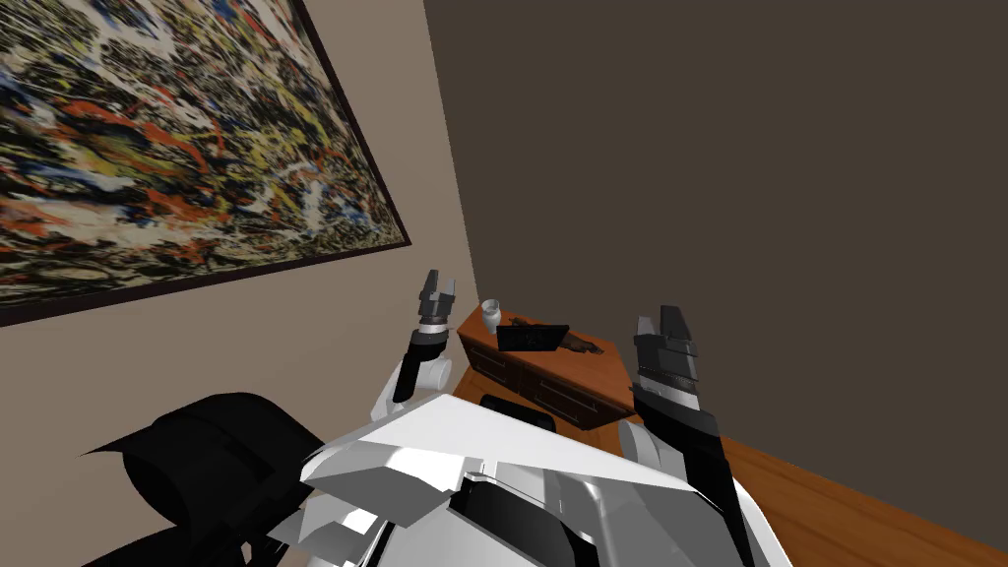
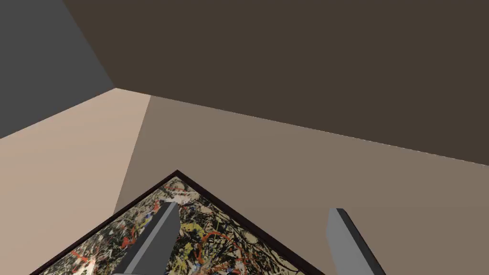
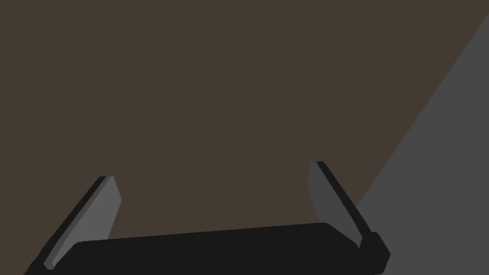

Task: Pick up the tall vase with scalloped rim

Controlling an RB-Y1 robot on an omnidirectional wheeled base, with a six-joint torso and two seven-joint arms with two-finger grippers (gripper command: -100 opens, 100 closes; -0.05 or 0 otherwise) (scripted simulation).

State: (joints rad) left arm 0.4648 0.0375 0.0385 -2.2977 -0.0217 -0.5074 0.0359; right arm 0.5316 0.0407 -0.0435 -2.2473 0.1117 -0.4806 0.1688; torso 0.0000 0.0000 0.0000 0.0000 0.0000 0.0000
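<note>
White vase (image 1: 491,314) seen upright on the wooden cabinet (image 1: 602,366), untouched.
Left hand (image 1: 438,287) and right hand (image 1: 661,320) are held raised, fingers spread, empty.

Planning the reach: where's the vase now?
Head view: white vase stands on the wooden cabinet, left end, near the wall corner, beside a black panel.

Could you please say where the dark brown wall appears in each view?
Head view: dark brown wall on the right, behind the dresser bearing the vase.
Left wrist view: the wall spans the top, beyond the open left gripper.
Right wrist view: wall behind the open right gripper.
Shared landmark: the painting, head and left wrist views.
</note>
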